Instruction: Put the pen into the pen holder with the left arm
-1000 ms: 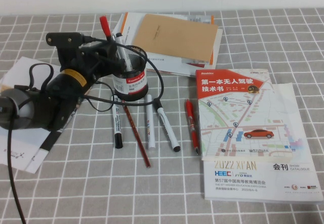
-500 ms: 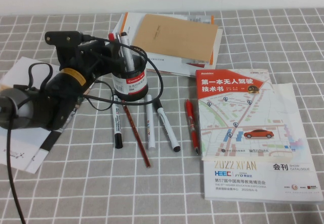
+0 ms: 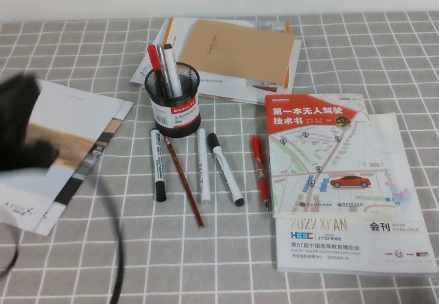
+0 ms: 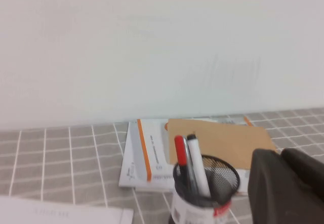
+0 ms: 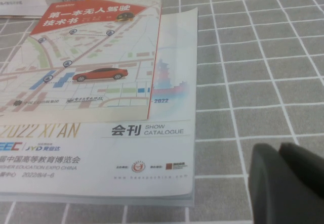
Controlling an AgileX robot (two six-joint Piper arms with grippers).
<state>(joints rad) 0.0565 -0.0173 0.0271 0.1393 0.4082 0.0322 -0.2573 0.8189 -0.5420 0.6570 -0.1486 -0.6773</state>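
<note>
The pen stands in the black mesh pen holder with its red end up, beside a white marker. In the left wrist view the pen and the pen holder show just ahead. The left arm is a black blur at the table's left edge, well away from the holder. My left gripper is shut and empty, with its fingers together. My right gripper is shut and empty, low over the checked cloth next to the catalogue's corner. It is out of the high view.
In front of the holder lie three white markers, a reddish-brown pencil and a thick red pen. A catalogue lies at the right, booklets with a brown envelope behind, and papers at the left.
The pen went from above the holder down into it and was let go. The left arm then pulled back fast to the left edge, uncovering the papers.
</note>
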